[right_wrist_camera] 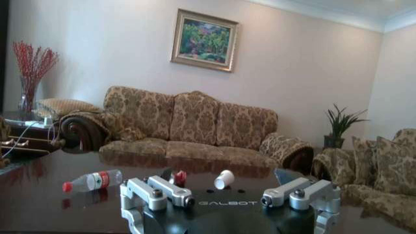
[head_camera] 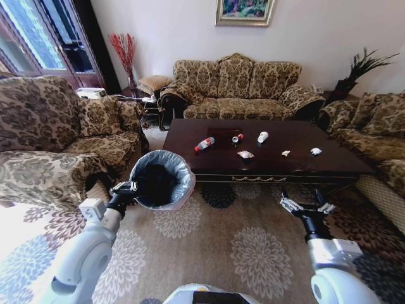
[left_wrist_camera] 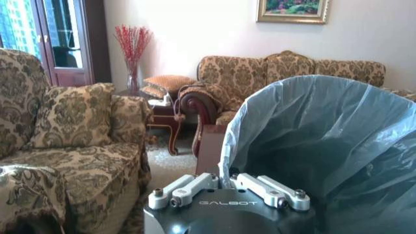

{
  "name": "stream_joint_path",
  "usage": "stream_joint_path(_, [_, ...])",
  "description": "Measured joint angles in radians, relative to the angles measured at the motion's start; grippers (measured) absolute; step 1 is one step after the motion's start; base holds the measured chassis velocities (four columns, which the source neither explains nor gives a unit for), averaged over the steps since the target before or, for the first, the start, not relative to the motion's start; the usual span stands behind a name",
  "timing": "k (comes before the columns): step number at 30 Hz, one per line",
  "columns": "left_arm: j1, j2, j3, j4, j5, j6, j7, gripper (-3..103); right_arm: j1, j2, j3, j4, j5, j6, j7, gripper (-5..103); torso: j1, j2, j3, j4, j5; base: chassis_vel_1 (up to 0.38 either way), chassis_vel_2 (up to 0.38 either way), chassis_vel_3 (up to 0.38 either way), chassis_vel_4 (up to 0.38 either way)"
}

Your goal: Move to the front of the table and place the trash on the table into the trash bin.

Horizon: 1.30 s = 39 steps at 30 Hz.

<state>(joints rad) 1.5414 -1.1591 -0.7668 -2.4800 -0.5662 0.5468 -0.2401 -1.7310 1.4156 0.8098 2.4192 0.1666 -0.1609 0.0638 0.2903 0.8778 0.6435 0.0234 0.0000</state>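
Observation:
The glossy dark table (head_camera: 304, 166) stands ahead on the carpet, in front of a patterned sofa. Trash lies on it: a clear bottle (head_camera: 204, 144) (right_wrist_camera: 91, 181) with a red label, a small red-and-white item (head_camera: 236, 137) (right_wrist_camera: 179, 177), a white paper cup (head_camera: 262, 136) (right_wrist_camera: 224, 179), a wrapper (head_camera: 245, 154) and white paper scraps (head_camera: 316, 151). The trash bin (head_camera: 162, 179) (left_wrist_camera: 325, 146), lined with a grey bag, is just in front of the table's near left corner. My left gripper (head_camera: 124, 188) (left_wrist_camera: 227, 187) is shut on its rim. Below the table's front edge, my right gripper (head_camera: 307, 206) (right_wrist_camera: 227, 217) is open and holds nothing.
A patterned armchair (head_camera: 57, 133) stands close on the left, beside the bin. Another sofa (head_camera: 380, 133) flanks the table's right end. A side table with a vase of red stems (head_camera: 124, 54) is at the back left. Flowered carpet (head_camera: 247, 247) lies between me and the table.

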Motion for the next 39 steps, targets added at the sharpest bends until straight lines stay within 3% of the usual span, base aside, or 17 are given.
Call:
stream_joint_path(26, [0.047,-0.025,-0.021,-0.019,0.004,-0.002,0.001,3,-0.011,-0.002,0.016,0.003,0.009,0.039,0.001,100,0.055,0.127,0.071,0.0,0.0,0.0,0.0,0.0,0.0])
stream_joint_path(39, [0.06,-0.032,-0.022,-0.021,0.008,-0.002,0.001,3,-0.024,0.0,0.029,-0.007,0.014,0.06,-0.004,100,0.084,0.189,0.105,-0.0001,0.0,-0.116,0.11,0.112,-0.112])
